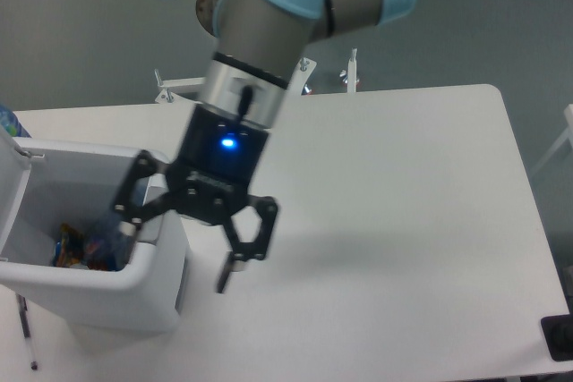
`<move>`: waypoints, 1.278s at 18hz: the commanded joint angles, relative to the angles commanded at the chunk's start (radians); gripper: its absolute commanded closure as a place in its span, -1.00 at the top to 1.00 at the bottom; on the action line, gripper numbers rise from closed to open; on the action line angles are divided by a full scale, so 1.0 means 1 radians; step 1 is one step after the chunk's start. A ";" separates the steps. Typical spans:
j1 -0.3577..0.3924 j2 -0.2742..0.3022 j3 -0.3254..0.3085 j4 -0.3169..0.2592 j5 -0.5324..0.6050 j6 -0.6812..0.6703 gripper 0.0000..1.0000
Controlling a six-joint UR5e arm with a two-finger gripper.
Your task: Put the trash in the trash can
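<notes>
Hovering over the bin's (134, 288) right rim at the worktop's (403, 221) left edge, the gripper (175, 252) has its fingers spread wide and empty. Trash (85, 248), partly hidden, lies inside the open bin.

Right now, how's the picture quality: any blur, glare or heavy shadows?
Fixed camera view: soft overall, arm housing blurred at the top edge; even lighting, no harsh glare; the pincer throws a faint shadow on the table; a blue indicator glows above it; the trash can interior is dim.
</notes>
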 joint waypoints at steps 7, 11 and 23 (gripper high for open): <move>0.193 -0.002 -0.145 -0.135 0.021 0.322 1.00; 0.218 -0.021 -0.119 -0.270 0.213 0.488 1.00; 0.165 -0.041 -0.062 -0.448 0.543 0.939 1.00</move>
